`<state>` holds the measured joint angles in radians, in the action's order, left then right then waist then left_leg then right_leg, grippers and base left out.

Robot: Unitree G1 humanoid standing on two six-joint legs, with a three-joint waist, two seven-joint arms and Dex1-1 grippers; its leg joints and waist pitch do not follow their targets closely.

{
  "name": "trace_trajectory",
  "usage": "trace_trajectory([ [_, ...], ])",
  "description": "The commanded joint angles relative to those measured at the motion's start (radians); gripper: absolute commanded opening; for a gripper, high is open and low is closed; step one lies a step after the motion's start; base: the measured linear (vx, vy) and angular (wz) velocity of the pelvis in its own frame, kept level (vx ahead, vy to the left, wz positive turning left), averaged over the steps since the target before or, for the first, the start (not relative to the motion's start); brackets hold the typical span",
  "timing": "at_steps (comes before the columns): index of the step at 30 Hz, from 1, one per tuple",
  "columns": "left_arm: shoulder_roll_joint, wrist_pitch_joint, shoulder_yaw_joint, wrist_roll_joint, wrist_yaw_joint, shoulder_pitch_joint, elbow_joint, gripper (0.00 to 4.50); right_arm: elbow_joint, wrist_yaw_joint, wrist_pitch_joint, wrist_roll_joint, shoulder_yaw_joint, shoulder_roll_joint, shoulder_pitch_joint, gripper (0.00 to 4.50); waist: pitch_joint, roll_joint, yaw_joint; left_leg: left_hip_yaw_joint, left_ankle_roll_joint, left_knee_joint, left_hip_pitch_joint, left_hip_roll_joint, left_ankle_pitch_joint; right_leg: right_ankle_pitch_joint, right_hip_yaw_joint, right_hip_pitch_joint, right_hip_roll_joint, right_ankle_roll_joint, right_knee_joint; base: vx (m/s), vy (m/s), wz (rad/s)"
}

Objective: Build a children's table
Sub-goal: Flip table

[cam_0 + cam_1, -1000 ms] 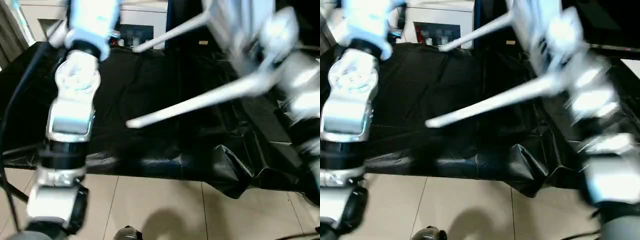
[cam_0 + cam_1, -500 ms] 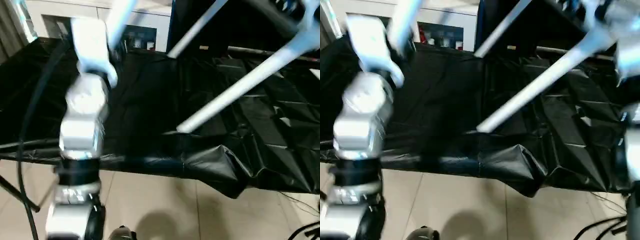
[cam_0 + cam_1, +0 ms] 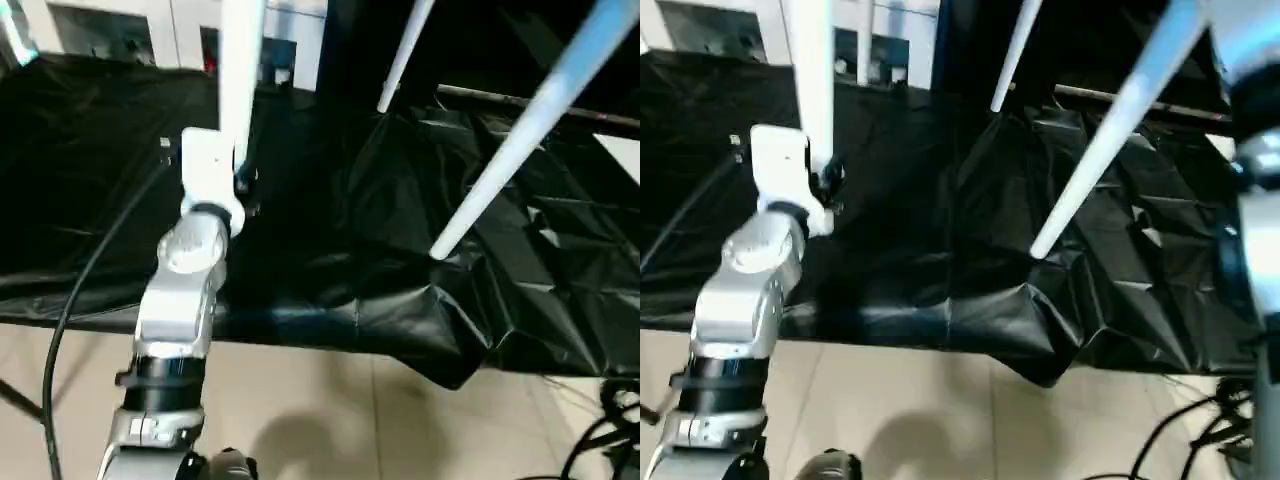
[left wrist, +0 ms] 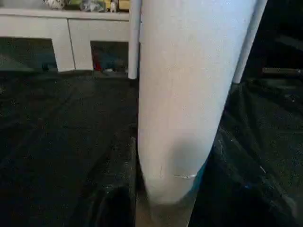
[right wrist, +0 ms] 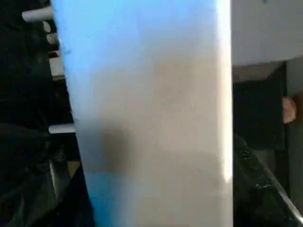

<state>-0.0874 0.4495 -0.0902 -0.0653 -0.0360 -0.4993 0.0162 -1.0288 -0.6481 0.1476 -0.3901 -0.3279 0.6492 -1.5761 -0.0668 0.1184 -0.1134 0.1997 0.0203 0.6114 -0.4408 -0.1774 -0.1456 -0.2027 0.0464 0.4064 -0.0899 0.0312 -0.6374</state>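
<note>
Four white tube legs of the children's table hang in the air above the black-draped desk (image 3: 90, 150). One leg (image 3: 240, 70) drops almost straight down in the upper left of the frame, its lower end level with the left gripper (image 3: 243, 185). A second leg (image 3: 520, 130) slants from the upper right corner down to a free end near the middle right, just over the crumpled cloth at the desk's front edge. A third, thinner-looking leg (image 3: 403, 50) angles down from the top centre, farther back.

The left arm (image 3: 180, 310) rises from the bottom left of the frame, silver forearm near upright, its white wrist block pressed beside the vertical leg. From the left wrist view that leg (image 4: 189, 94) stands tight in front of the camera; whether the gripper's fingers clamp it or stand slack around it cannot be told.

The right arm (image 3: 1255, 180) shows as a silver forearm at the right edge of the right eye view, reaching up toward the top of the slanted leg. The right wrist view has a white tube (image 5: 147, 113) pressed close against the lens; the right gripper's grasp cannot be told either.

Behind the desk stands a white cabinet (image 3: 110, 25), and pale floor tiles (image 3: 330, 420) lie below the front edge, with black cables (image 3: 600, 440) at the lower right.
</note>
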Motion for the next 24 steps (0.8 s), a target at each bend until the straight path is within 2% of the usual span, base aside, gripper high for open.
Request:
trace_trajectory([
  [1,-0.026,0.015,-0.038,-0.025,0.049,0.045,0.04,1.62,-0.091,-0.072,-0.016,0.02,0.019,0.02,-0.019,1.93,0.074,-0.017,0.014,-0.029,0.037,-0.068,0.053,-0.058,-0.304,-0.087,-0.03,-0.017,-0.04,-0.177,0.065,0.0,0.0,0.0],
  [3,-0.034,0.002,-0.041,-0.024,0.046,0.064,0.048,1.62,-0.102,-0.082,-0.004,0.016,0.013,0.006,-0.025,1.93,0.073,-0.005,0.021,-0.028,0.04,-0.068,0.052,-0.058,-0.311,-0.095,-0.029,-0.019,-0.038,-0.177,0.064,0.0,0.0,0.0],
  [4,-0.037,-0.006,-0.042,-0.022,0.044,0.071,0.052,1.6,-0.106,-0.084,0.002,0.014,0.007,0.001,-0.027,1.93,0.07,-0.009,0.027,-0.031,0.056,-0.07,0.054,-0.059,-0.352,-0.135,-0.03,-0.016,-0.04,-0.17,0.066,0.0,0.0,0.0],
  [5,-0.042,-0.013,-0.038,-0.017,0.032,0.081,0.055,1.59,-0.108,-0.097,0.005,0.014,0.001,-0.004,-0.029,1.93,0.069,0.001,0.031,-0.03,0.06,-0.07,0.055,-0.06,-0.361,-0.147,-0.03,-0.015,-0.04,-0.167,0.069,0.0,0.0,0.0],
  [9,-0.055,-0.031,-0.017,-0.015,0.001,0.095,0.056,1.58,-0.11,-0.143,0.014,0.013,0.002,-0.013,-0.03,1.93,0.067,0.002,0.042,-0.033,0.079,-0.07,0.056,-0.059,-0.413,-0.211,-0.031,-0.01,-0.044,-0.147,0.073,0.0,0.0,0.0],
  [10,-0.06,-0.039,-0.007,-0.015,-0.012,0.099,0.053,1.58,-0.107,-0.161,0.016,0.016,0.003,-0.013,-0.03,2.49,0.066,0.012,0.042,-0.033,0.074,-0.069,0.055,-0.059,-0.418,-0.242,-0.032,-0.01,-0.047,-0.139,0.076,0.0,0.0,0.0],
  [12,-0.063,-0.034,0.001,-0.003,-0.034,0.103,0.044,1.58,-0.105,-0.168,0.018,0.018,0.004,-0.012,-0.03,2.63,0.064,0.007,0.043,-0.034,0.08,-0.068,0.057,-0.06,-0.432,-0.269,-0.034,-0.005,-0.048,-0.134,0.079,0.0,0.0,0.0],
  [13,-0.062,-0.022,0.001,0.016,-0.052,0.107,0.032,1.58,-0.104,-0.172,0.022,0.021,0.006,-0.012,-0.03,2.71,0.063,0.007,0.047,-0.035,0.084,-0.069,0.056,-0.059,-0.469,-0.293,-0.034,-0.003,-0.047,-0.133,0.081,0.0,0.0,0.0],
  [15,-0.066,-0.014,0.0,0.013,-0.043,0.109,0.025,2.12,-0.105,-0.177,0.028,0.026,0.009,-0.012,-0.032,2.92,0.062,0.008,0.05,-0.038,0.092,-0.072,0.053,-0.059,-0.474,-0.301,-0.033,-0.004,-0.049,-0.134,0.08,0.0,0.0,0.0],
  [16,-0.071,-0.01,-0.002,0.008,-0.036,0.109,0.024,2.26,-0.103,-0.183,0.032,0.031,0.013,-0.013,-0.031,3.06,0.066,0.005,0.054,-0.04,0.102,-0.071,0.053,-0.06,-0.473,-0.278,-0.032,-0.004,-0.048,-0.139,0.077,0.0,0.0,0.0],
  [19,-0.084,-0.008,-0.009,-0.001,-0.021,0.108,0.024,2.35,-0.095,-0.195,0.048,0.044,0.021,-0.014,-0.025,3.21,0.063,0.002,0.062,-0.041,0.096,-0.069,0.053,-0.058,-0.503,-0.288,-0.033,-0.001,-0.046,-0.147,0.077,0.0,0.0,0.0],
  [20,-0.093,-0.01,-0.014,-0.004,-0.016,0.107,0.023,2.6,-0.089,-0.2,0.057,0.05,0.026,-0.014,-0.02,3.42,0.065,0.003,0.065,-0.043,0.099,-0.07,0.048,-0.058,-0.494,-0.28,-0.032,-0.005,-0.048,-0.149,0.075,0.0,0.0,0.0],
  [21,-0.095,-0.01,-0.015,-0.005,-0.015,0.107,0.022,2.7,-0.088,-0.202,0.058,0.052,0.027,-0.014,-0.018,3.53,0.066,-0.001,0.064,-0.044,0.101,-0.07,0.048,-0.058,-0.49,-0.269,-0.032,-0.006,-0.048,-0.151,0.073,0.0,0.0,0.0],
  [24,-0.11,0.002,-0.025,-0.009,-0.014,0.108,0.012,2.78,-0.07,-0.217,0.08,0.074,0.048,-0.019,-0.001,3.7,0.068,0.002,0.068,-0.042,0.098,-0.07,0.048,-0.058,-0.468,-0.216,-0.03,-0.008,-0.045,-0.164,0.069,0.0,0.0,0.0],
])
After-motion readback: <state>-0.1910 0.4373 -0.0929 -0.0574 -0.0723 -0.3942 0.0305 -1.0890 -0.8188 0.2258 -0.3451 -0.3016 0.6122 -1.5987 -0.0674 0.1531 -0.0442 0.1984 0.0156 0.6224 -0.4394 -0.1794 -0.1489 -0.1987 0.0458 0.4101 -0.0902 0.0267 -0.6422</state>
